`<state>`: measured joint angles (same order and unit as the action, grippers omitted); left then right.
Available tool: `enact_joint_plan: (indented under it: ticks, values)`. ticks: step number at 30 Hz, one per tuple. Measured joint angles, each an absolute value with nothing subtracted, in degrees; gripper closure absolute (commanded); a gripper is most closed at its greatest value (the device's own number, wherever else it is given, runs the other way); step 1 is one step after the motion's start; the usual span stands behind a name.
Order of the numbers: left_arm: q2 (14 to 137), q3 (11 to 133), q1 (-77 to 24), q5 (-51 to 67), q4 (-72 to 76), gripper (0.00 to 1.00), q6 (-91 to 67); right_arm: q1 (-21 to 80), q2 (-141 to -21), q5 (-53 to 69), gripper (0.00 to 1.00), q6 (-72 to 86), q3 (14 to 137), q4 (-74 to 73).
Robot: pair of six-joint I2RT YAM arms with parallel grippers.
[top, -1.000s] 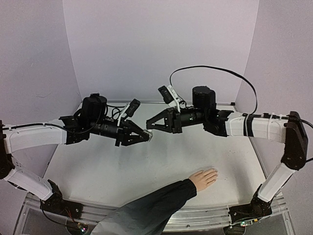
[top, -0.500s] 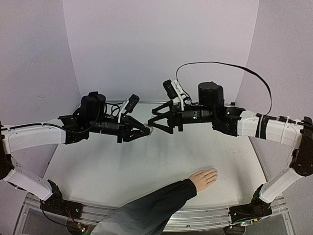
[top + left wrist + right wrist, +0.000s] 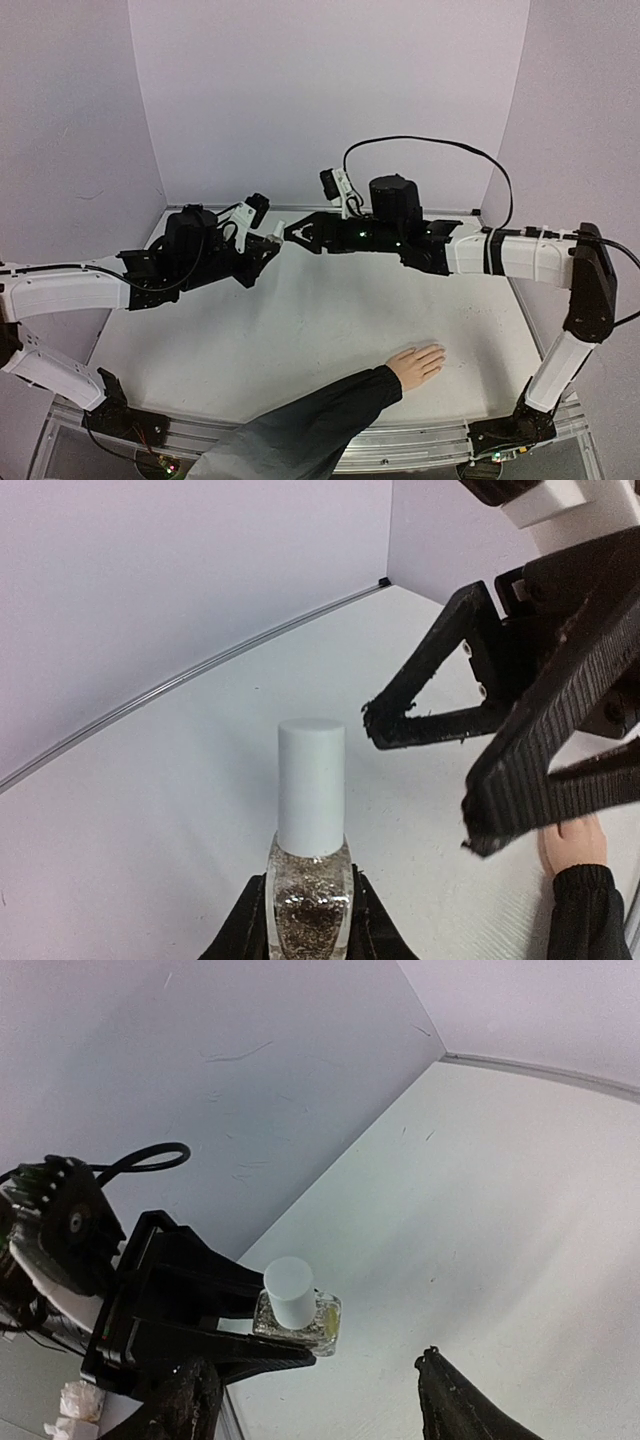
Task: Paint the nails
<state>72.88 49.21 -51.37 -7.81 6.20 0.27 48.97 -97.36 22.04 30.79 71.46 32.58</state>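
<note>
My left gripper [image 3: 270, 243] is shut on a small clear glass bottle [image 3: 310, 905] of glittery polish with a white cap [image 3: 311, 785], held in the air over the back of the table. My right gripper [image 3: 292, 233] faces it, open, with its fingertips just short of the cap and apart from it. In the right wrist view the bottle [image 3: 298, 1312] sits ahead of my spread fingers [image 3: 450, 1400]. The pale hand [image 3: 415, 364] with a black sleeve [image 3: 320, 425] lies flat at the front. The nails [image 3: 438, 351] at its fingertips are too small to make out.
White walls close the table [image 3: 300, 330] at the back and on both sides. A black cable [image 3: 430, 145] loops above the right arm. The sleeve crosses the front edge between the two arm bases.
The right gripper stayed open and moved left toward the bottle's cap. The left arm drew back to the left and raised the bottle. The hand has not moved.
</note>
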Motion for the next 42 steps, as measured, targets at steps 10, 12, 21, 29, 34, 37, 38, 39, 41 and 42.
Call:
enact_joint_plan:
  ticks: [10,12,21,29,34,37,38,39,41,42]
  values:
    - [74.4,49.2,-51.4,-9.5,6.2,1.0,1.6,50.6,-103.5,18.8,0.5,37.7,76.2,35.1]
    - [74.4,49.2,-51.4,-9.2,6.3,1.0,1.6,50.6,-104.7,18.6,0.61,38.5,77.4,35.8]
    - [74.4,48.9,-51.4,-8.8,6.3,1.0,1.5,50.6,-106.6,18.5,1.0,39.9,78.9,36.6]
    - [73.0,48.9,-48.5,6.3,5.4,1.0,-2.3,49.6,-103.8,27.9,1.0,28.5,76.1,36.9]
    - [73.0,50.7,-43.9,44.6,4.9,1.0,-5.9,47.1,-99.3,57.5,1.0,15.5,72.8,37.7]
    - [75.9,53.9,-44.3,60.1,5.2,1.0,-8.6,47.9,-96.7,66.9,1.0,10.8,71.5,38.2]
    - [76.1,54.2,-44.6,61.8,5.6,1.0,-9.0,48.3,-96.1,68.3,0.99,9.5,71.4,38.2]
    - [76.1,54.2,-44.9,63.0,5.9,1.0,-9.1,48.7,-95.7,68.8,0.91,8.5,71.2,38.2]
    - [76.0,54.2,-45.2,63.1,5.9,1.0,-9.1,49.1,-95.2,68.4,0.73,7.3,70.8,38.1]
    - [76.0,54.1,-45.3,61.9,6.0,1.0,-9.0,49.0,-94.9,67.7,0.65,7.0,70.6,37.7]
